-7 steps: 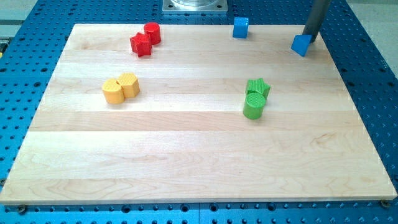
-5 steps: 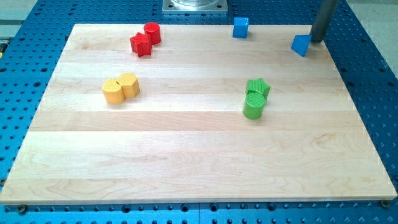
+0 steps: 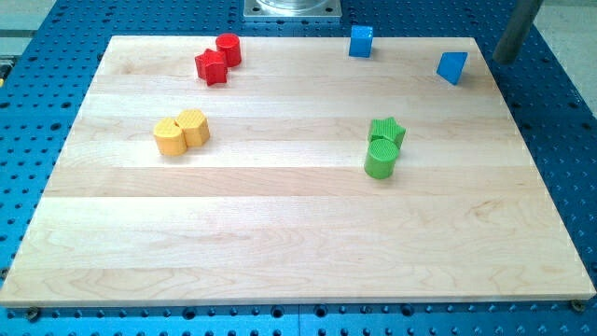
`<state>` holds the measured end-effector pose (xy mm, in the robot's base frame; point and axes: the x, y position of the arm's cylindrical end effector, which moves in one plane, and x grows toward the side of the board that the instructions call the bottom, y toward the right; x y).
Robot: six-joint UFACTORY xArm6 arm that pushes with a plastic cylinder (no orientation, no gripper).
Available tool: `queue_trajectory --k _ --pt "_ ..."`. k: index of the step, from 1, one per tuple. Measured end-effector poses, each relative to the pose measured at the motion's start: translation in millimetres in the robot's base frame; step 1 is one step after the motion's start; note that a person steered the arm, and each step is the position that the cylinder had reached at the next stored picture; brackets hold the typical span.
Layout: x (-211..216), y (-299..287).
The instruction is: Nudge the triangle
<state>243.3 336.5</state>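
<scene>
Although my tip (image 3: 505, 60) sat off the board's upper right corner, over the blue perforated table (image 3: 560, 140), it was only a short way to the right of the blue triangle (image 3: 451, 67), apart from it and touching nothing. It is a bare rod, so there was nothing to open or close, and it held nothing. The triangle lay near the top right of the wooden board (image 3: 280, 224), close to the right edge and well clear of every other block.

To do the nudge well, I judged I should bring the tip back onto the board level with the triangle's middle and press on a flat face, not on a corner, since a corner contact would likely spin the block instead of shifting it. A push toward the view's left or bottom looked safest (the board edge was close on the right and top). Only a short, slow stroke seemed called for.

Counting the blocks, I had eight in four colours, two of each:
- Blue: the triangle, and a blue cube-like block (image 3: 361, 41) at the top edge.
- Red: a red star (image 3: 212, 67) touching a red cylinder (image 3: 229, 49), top left.
- Yellow: two rounded yellow blocks (image 3: 181, 132) touching, at the left; I could not tell their exact shapes.
- Green: a green star (image 3: 388, 132) touching a green cylinder (image 3: 381, 158), right of centre.
</scene>
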Motion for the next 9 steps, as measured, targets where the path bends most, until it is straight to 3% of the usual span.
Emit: queue_trajectory --k 9 --pt "24.1 9.1"
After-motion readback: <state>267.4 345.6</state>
